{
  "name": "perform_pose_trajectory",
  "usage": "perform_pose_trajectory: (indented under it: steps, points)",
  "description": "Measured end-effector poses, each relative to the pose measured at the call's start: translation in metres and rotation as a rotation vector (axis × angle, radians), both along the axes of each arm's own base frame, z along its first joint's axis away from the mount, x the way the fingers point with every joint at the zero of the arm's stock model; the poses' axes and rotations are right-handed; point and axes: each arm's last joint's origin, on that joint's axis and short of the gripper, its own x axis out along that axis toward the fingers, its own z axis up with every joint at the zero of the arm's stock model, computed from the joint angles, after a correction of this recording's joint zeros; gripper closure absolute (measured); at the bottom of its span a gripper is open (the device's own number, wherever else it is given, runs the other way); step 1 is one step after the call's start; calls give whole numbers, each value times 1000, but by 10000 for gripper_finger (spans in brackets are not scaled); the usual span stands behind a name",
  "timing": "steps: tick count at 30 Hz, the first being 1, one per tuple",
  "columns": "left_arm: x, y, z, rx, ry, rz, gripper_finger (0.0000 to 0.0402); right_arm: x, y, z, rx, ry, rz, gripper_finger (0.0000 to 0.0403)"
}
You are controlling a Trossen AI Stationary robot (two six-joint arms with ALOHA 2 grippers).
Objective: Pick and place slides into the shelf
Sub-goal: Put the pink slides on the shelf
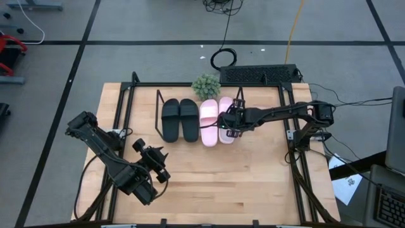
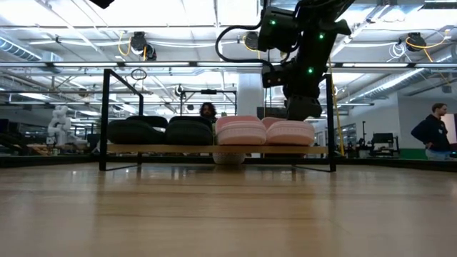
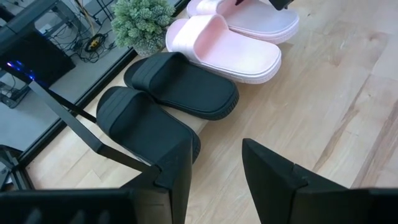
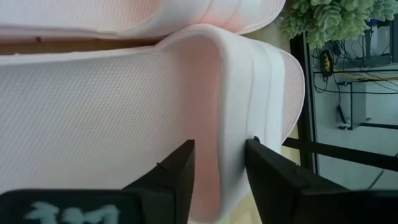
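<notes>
Foam, we judge, makes the pink slide (image 4: 124,106) light and soft, best taken by its strap, which right gripper (image 4: 219,168) straddles with fingers apart.

My right arm reaches in from the table's right side, stretched toward the middle, right gripper (image 1: 229,124) pointed down, fingers (image 4: 177,174) slightly parted. My left arm sits folded at the near left, left gripper (image 1: 158,166) jaws apart, gripping nothing.

Overhead camera looks straight down; low camera looks level across the table (image 2: 228,214); wrist cameras sit close. All share the slides (image 1: 195,120).
</notes>
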Motion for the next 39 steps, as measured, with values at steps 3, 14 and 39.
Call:
perform_pose_trajectory:
  steps: [3,14,39]
  points:
    - [0,0,0,0,0,0,256,-1,1,0,1,7,-7,265]
    - [0,0,0,0,0,0,256,-3,12,-1,2,30,12,259]
    - [0,0,0,4,3,-2,256,-12,23,9,-6,17,-17,259]
